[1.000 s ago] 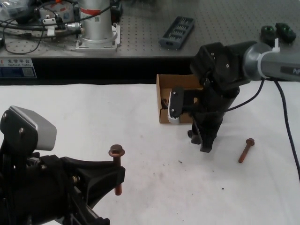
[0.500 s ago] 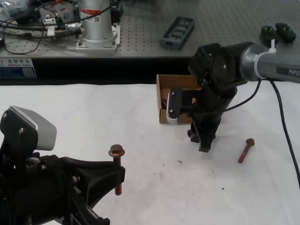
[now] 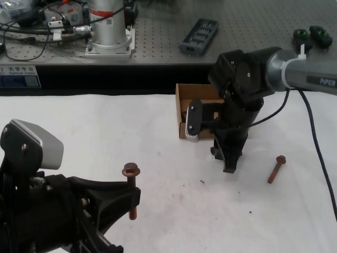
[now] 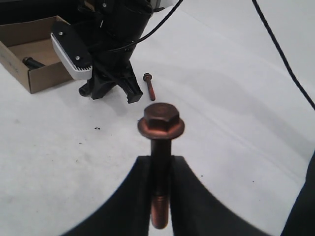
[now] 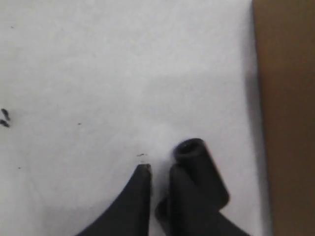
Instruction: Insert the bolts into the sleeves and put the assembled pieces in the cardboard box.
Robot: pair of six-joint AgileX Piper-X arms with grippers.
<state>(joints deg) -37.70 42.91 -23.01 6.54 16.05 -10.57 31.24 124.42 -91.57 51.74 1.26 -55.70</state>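
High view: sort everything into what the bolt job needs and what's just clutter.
Job: bolt in the left pincer; loose bolt on the cloth; black sleeve; cardboard box.
Clutter: bit rack, metal column, cables, green-black parts, all on the rear table.

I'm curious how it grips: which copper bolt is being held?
The upright bolt clamped in the left hand; the other bolt lies loose on the bench.

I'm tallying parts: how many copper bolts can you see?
2. The held bolt stands upright in the left gripper; the loose bolt lies on the bench near the right gripper. The cardboard box may hide more.
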